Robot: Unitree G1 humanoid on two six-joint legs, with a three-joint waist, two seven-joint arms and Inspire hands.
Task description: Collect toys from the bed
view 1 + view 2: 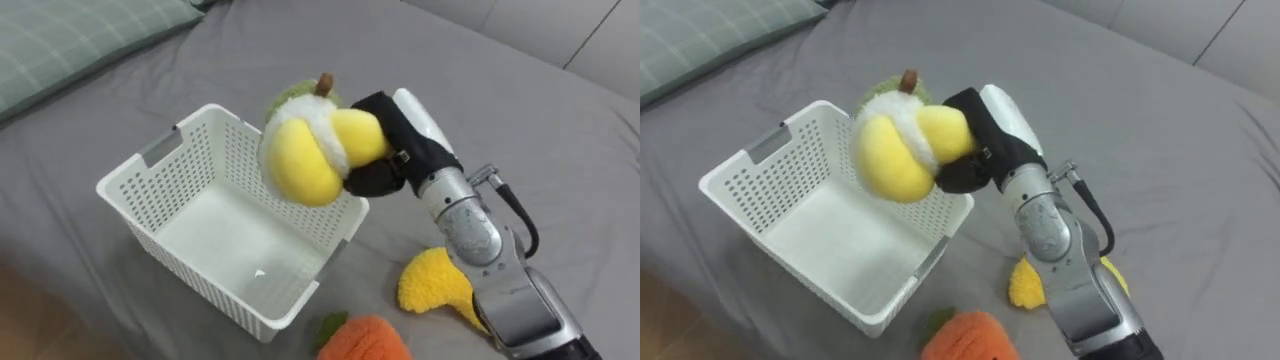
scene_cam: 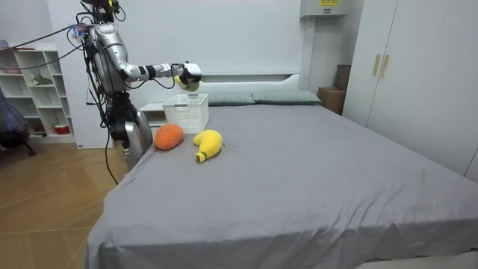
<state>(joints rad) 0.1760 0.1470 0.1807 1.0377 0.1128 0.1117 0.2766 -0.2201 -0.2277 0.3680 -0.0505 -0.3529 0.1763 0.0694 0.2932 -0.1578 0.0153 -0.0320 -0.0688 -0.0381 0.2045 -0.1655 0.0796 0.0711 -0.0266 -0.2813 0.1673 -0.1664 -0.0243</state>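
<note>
A grey-sheeted bed takes up most of the room, with a green checked pillow at its head and a white wardrobe beyond its far side. The robot stands on the wooden floor at the bed's side near the head, in front of a white shelf unit. Its right arm is stretched out over the mattress. The right hand has its dark fingers curled tight round a yellow plush fruit and holds it up in the air. Just below and to the left of the hand is a white perforated basket, open at the top. The fruit hangs over the basket's right-hand rim, partly above the opening, and that wall is the nearest thing under it. Under the forearm, closer to the robot than the hand, a yellow banana-like plush lies on the sheet. An orange plush with a green top lies nearer still, close to the basket's near corner. The held fruit's long axis is steeply tilted. Its brown stem points up and away from the robot, and its rounded yellow end points down towards the basket.
</note>
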